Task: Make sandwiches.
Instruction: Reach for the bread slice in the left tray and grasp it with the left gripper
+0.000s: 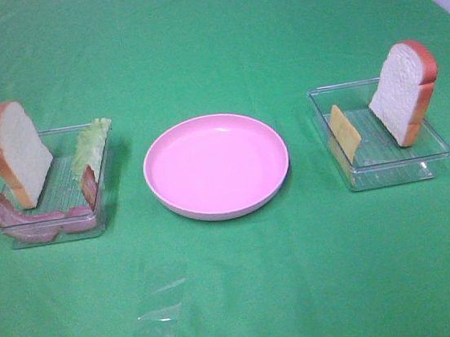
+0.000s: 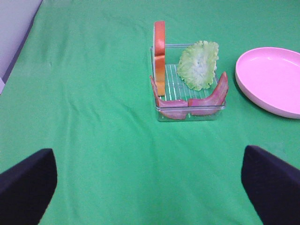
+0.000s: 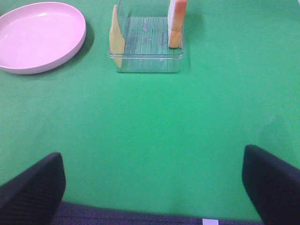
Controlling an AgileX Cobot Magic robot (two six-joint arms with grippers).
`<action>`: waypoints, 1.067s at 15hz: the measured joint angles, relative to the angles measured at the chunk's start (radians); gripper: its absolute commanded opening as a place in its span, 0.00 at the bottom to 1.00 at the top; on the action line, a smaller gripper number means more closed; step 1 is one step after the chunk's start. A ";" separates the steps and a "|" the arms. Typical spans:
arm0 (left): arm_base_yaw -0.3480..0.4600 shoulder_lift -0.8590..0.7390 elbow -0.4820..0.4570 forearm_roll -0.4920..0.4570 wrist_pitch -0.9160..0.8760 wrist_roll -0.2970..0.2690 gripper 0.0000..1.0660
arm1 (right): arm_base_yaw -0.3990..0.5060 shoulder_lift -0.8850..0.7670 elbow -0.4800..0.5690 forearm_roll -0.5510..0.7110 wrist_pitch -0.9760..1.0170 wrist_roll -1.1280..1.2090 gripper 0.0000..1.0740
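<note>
**Sandwich parts, unassembled, on the green-covered counter (image 1: 209,39).** The pink plate (image 1: 216,165) sits mid-counter. The left tray (image 1: 63,131), toward the left edge, holds one bread slice (image 1: 19,153) upright, lettuce (image 1: 91,144) leaning at the plate-side wall, and bacon strips (image 1: 17,217) along the near wall. The right tray (image 1: 390,171), toward the right edge, holds a cheese square (image 1: 344,131) on edge at the plate side and a second bread slice (image 1: 403,91) leaning at the outer side. The left jaws are spread, fingertips (image 2: 28,183) short of the left tray. The right jaws are spread, fingertips (image 3: 269,180) short of the right tray.
</note>
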 measured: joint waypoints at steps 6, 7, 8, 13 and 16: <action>0.000 0.572 -0.109 0.000 -0.207 -0.002 0.94 | 0.000 0.000 0.000 0.000 0.000 0.000 0.92; 0.000 0.621 -0.133 0.000 -0.212 -0.002 0.94 | 0.000 0.000 0.000 0.000 0.000 0.000 0.92; 0.000 0.708 -0.179 0.000 -0.217 -0.002 0.94 | 0.000 0.000 0.000 0.000 0.000 0.000 0.92; 0.000 1.100 -0.412 0.000 -0.233 -0.003 0.94 | 0.000 0.000 0.000 0.000 0.000 0.000 0.92; 0.000 1.377 -0.611 0.000 -0.249 -0.003 0.94 | 0.000 0.000 0.000 0.000 0.000 0.000 0.92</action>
